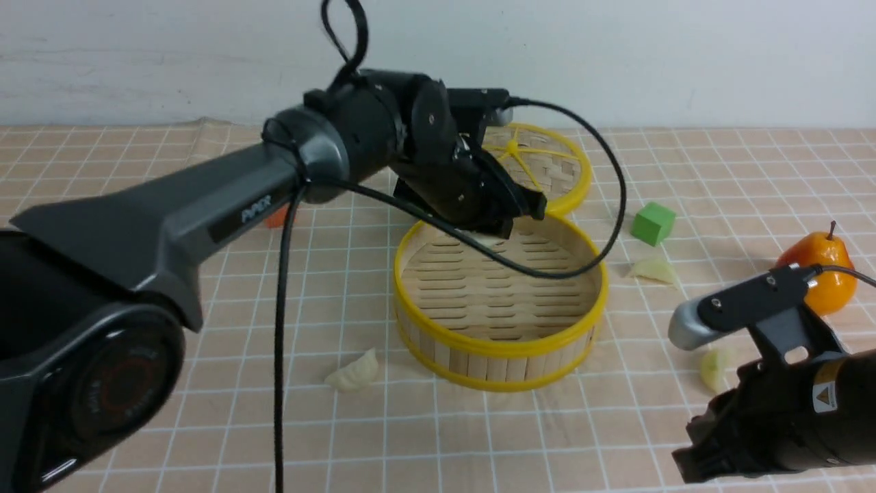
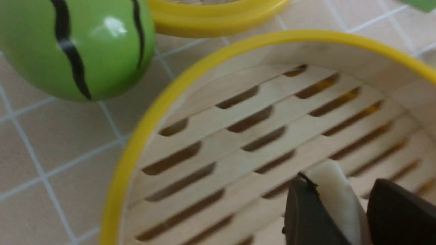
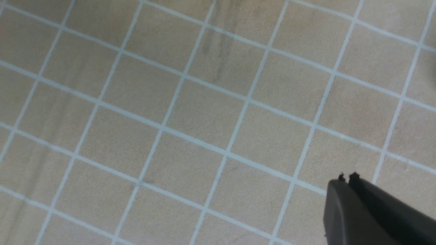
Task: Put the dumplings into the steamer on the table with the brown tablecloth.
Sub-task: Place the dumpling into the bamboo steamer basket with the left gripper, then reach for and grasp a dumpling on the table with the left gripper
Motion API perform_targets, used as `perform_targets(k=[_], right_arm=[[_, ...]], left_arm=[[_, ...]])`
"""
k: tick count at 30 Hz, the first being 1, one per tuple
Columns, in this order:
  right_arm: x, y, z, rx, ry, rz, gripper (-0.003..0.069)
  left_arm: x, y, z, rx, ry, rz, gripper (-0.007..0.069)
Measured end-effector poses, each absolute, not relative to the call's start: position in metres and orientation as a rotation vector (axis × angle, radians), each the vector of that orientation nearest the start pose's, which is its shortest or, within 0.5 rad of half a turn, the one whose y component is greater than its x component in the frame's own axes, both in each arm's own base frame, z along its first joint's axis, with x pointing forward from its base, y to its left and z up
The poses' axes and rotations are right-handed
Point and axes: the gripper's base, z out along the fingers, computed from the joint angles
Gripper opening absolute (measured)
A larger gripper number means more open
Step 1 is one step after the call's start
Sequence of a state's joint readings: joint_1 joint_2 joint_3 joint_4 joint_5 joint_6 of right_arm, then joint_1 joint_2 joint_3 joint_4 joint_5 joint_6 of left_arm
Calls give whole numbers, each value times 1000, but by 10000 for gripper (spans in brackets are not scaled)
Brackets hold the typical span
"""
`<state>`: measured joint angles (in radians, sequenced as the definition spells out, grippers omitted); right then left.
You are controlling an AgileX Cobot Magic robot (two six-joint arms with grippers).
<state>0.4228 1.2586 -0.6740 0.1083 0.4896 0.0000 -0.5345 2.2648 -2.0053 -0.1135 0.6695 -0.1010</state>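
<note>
The left gripper [image 1: 512,220] is pinching a white dumpling [image 2: 335,204] over the steamer [image 1: 499,346] floor, by its far rim; the right gripper [image 3: 347,182] is hanging pressed shut over bare tablecloth [image 3: 190,112] (outside are lying a cream dumpling [image 1: 352,373] in front, a green dumpling [image 1: 653,269] and a second green dumpling [image 1: 713,368] to the right).

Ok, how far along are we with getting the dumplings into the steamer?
Done: nothing lies loose in the steamer yet. In hand: the left hand holds a white dumpling over its slats. Left: a cream dumpling and two green dumplings on the tablecloth.
</note>
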Motion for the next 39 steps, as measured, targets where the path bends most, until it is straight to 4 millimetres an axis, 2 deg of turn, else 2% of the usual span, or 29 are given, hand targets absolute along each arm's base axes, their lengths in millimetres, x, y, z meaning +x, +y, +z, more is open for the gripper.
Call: perform_targets(k=[4, 8, 12, 13, 14, 16, 18, 19, 21, 23, 25, 27, 29, 32, 33, 35, 36, 37, 38, 39], right_arm=[[209, 99, 228, -434, 2539, 268, 13], [209, 99, 228, -431, 2538, 271, 13], [209, 99, 228, -430, 2535, 271, 13], [209, 99, 228, -430, 2535, 271, 17], [209, 99, 228, -430, 2535, 271, 17], [209, 100, 228, -429, 2534, 272, 19], [209, 100, 228, -428, 2536, 273, 20], [209, 100, 228, -426, 2539, 275, 21], [208, 100, 228, -427, 2543, 274, 21], [208, 99, 227, -428, 2546, 274, 21], [208, 99, 227, -428, 2547, 274, 23], [208, 99, 227, -428, 2547, 274, 25], [208, 99, 227, -428, 2547, 274, 24], [208, 99, 227, -428, 2547, 274, 24], [208, 100, 227, -423, 2549, 279, 24], [208, 100, 227, -414, 2551, 289, 24], [208, 101, 227, -401, 2554, 301, 24], [208, 101, 228, -396, 2555, 306, 24], [208, 101, 228, -394, 2556, 309, 25], [208, 101, 228, -391, 2555, 311, 26]], left_arm=[[456, -271, 203, 428, 2391, -360, 227], [458, -272, 194, 384, 2405, -367, 227], [458, -271, 191, 356, 2432, -370, 281], [457, -270, 194, 364, 2436, -353, 349], [456, -270, 194, 367, 2440, -347, 364], [453, -266, 212, 381, 2422, -323, 448], [448, -263, 232, 385, 2402, -319, 466], [441, -258, 254, 389, 2392, -309, 480], [422, -246, 301, 383, 2377, -311, 477], [401, -233, 340, 379, 2381, -308, 459], [382, -222, 364, 381, 2420, -291, 430], [367, -213, 372, 387, 2475, -267, 413], [351, -203, 362, 401, 2568, -225, 393], [341, -198, 343, 413, 2624, -201, 388], [337, -195, 322, 423, 2657, -178, 386], [334, -192, 298, 440, 2681, -151, 384], [333, -190, 271, 474, 2682, -123, 384], [332, -189, 255, 499, 2684, -106, 384], [331, -188, 248, 508, 2694, -98, 384], [331, -188, 234, 531, 2690, -89, 384]])
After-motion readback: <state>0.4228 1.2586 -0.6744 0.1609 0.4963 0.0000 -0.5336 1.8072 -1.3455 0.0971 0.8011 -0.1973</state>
